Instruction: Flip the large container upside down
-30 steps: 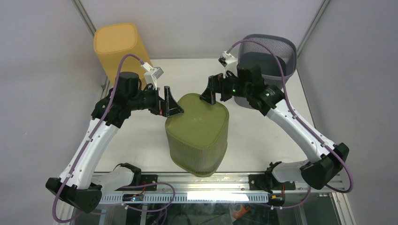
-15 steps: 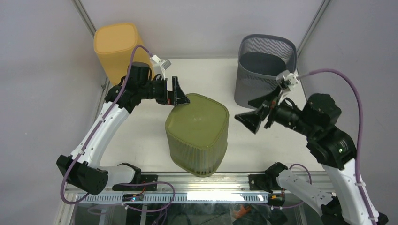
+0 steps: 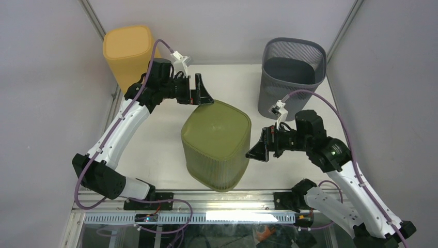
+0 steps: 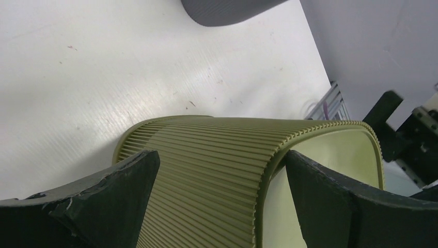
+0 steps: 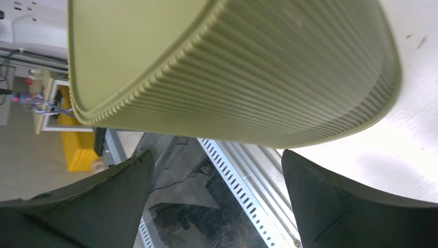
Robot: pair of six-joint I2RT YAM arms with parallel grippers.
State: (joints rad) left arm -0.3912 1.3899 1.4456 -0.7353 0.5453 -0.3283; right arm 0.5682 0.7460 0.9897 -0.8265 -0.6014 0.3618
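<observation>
The olive plastic bin (image 3: 217, 144), rounded-square with ribbed walls, is standing base-up at the middle of the worktop (image 3: 155, 150). Only the wrist views are showing the fine ribs clearly. The left claw (image 3: 203, 93) is gaping wide at its far corner, and the right claw (image 3: 255, 150) is gaping wide beside its right wall.

The white table (image 3: 160, 155) carries three items. A green ribbed container (image 3: 217, 144) stands near the front edge, closed base up and rim down. A grey mesh bin (image 3: 292, 77) stands upright at the far right corner.
</observation>
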